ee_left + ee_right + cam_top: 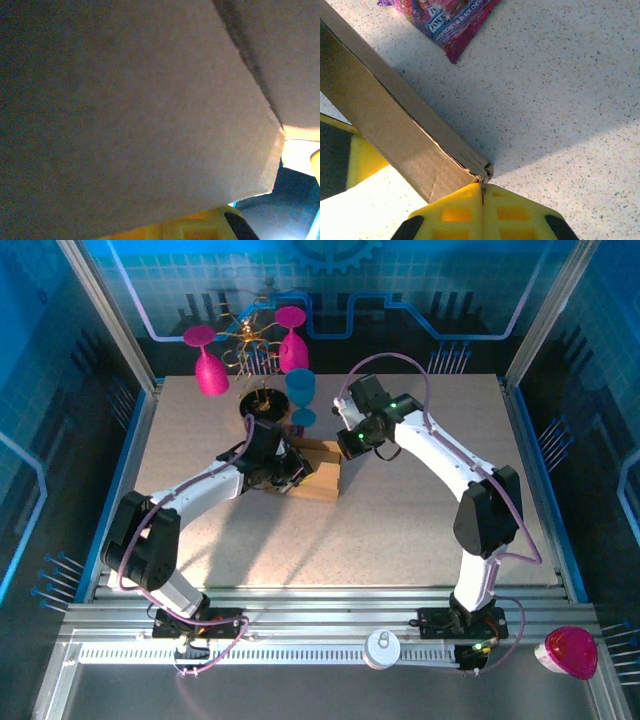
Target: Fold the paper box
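Overhead: the paper box (322, 480) sits centred on the tabletop (420, 530), left claw (288, 475) at its left side. Left wrist: cardboard close up; that claw's opening can't be told. Right wrist: right claw (482, 197) pinched shut on the box's corner; beyond it, a purple packet (450, 20) reads "FOX'S", "BLACK CHERRY".

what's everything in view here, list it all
box: 1, brown, table centre, between the grippers
packet: 1, purple, on table beside box
pink goblets: 2, pink, far edge, either side of rack
blue goblet: 1, blue, beside rack
rack: 1, gold wire, far edge
disc: 1, white, near rail
dome: 1, pink, near right corner
table: 1, speckled beige
left gripper: 1, yellow fingers, against box, state unclear
right gripper: 1, yellow fingers, shut on box corner
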`<control>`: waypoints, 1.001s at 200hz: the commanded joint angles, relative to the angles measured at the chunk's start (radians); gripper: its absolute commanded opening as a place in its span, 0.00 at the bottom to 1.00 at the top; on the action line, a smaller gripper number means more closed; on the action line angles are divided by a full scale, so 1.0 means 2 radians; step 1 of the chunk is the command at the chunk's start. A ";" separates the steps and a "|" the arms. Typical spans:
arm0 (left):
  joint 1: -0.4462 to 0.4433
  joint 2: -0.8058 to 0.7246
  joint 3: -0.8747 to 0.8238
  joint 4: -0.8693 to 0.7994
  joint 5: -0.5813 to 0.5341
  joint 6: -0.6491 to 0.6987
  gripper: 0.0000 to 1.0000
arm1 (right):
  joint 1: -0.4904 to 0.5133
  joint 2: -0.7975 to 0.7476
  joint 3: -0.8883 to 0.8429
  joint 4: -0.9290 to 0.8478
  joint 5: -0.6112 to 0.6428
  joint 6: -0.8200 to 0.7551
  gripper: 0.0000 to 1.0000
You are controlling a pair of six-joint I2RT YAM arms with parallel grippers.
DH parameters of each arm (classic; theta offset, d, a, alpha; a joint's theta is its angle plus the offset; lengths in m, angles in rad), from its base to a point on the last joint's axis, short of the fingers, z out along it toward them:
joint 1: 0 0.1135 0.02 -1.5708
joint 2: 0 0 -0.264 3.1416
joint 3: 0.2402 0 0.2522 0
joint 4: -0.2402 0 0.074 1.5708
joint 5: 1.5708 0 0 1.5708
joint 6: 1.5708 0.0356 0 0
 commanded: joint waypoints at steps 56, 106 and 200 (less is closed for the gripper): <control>-0.006 0.020 0.020 0.023 0.001 -0.012 0.05 | 0.021 -0.008 0.003 -0.012 0.018 0.090 0.00; -0.007 0.024 0.020 0.029 0.005 -0.016 0.05 | 0.028 -0.017 -0.008 0.015 0.019 0.157 0.00; -0.009 0.026 0.021 0.031 0.005 -0.016 0.06 | 0.033 -0.015 -0.027 0.041 0.020 0.230 0.00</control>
